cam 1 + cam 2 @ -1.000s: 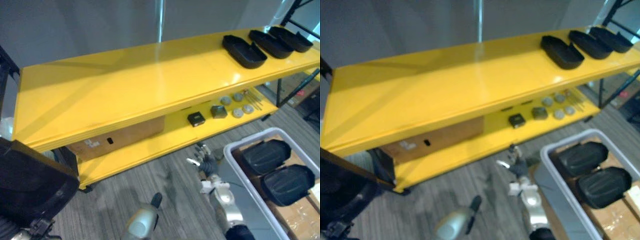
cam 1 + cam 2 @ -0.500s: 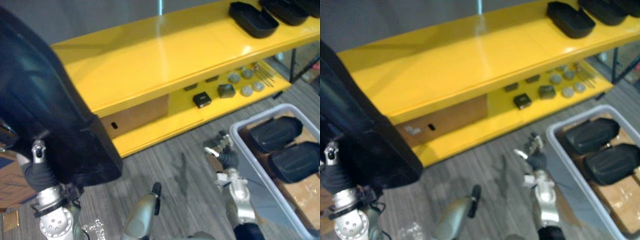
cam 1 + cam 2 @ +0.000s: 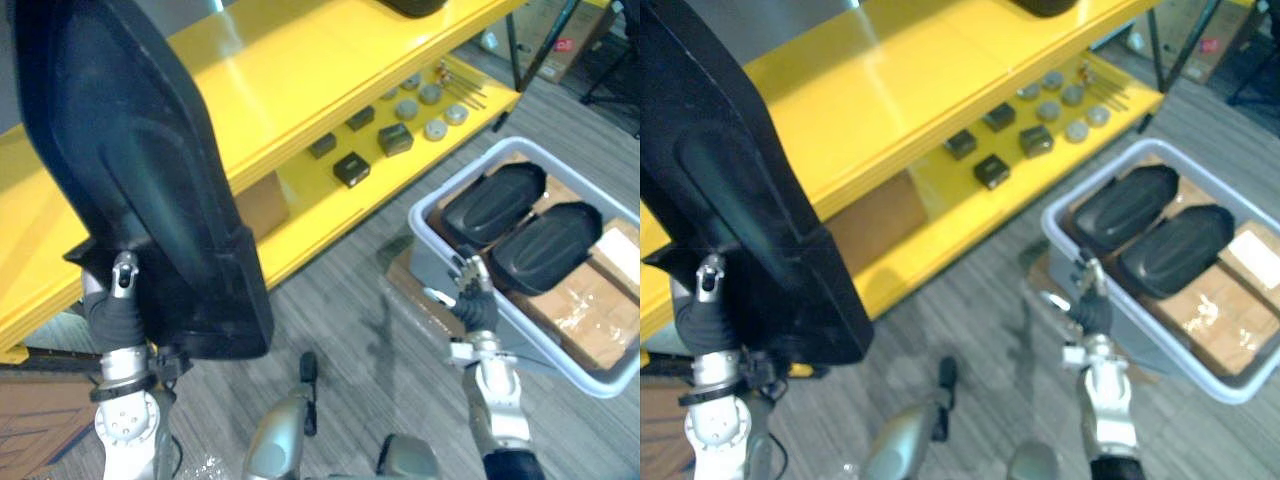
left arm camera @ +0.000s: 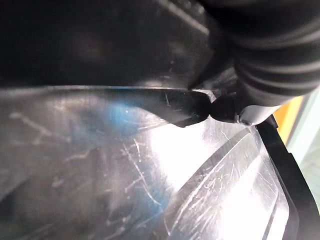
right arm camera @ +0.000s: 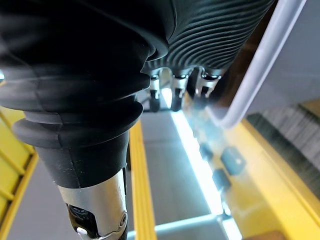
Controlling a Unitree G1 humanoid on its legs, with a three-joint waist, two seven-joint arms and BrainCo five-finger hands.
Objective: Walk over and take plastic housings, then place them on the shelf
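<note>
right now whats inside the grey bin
Two black plastic housings lie side by side in the grey bin, on brown cartons. Whatever lies under the cartons is covered.

Two housings (image 3: 520, 225) in a bin (image 3: 432, 255) just right of the right fingers (image 3: 468, 272), shelf (image 3: 300, 70) beyond, raised housing (image 3: 140, 180) far left

The black plastic housing (image 3: 140, 170) gleams, finely scratched; the shelf (image 3: 300, 60) wears shiny yellow paint; duller black housings (image 3: 495, 200) fill a smooth pale plastic bin (image 3: 432, 262); the floor (image 3: 340, 310) is ribbed grey carpet.
</note>
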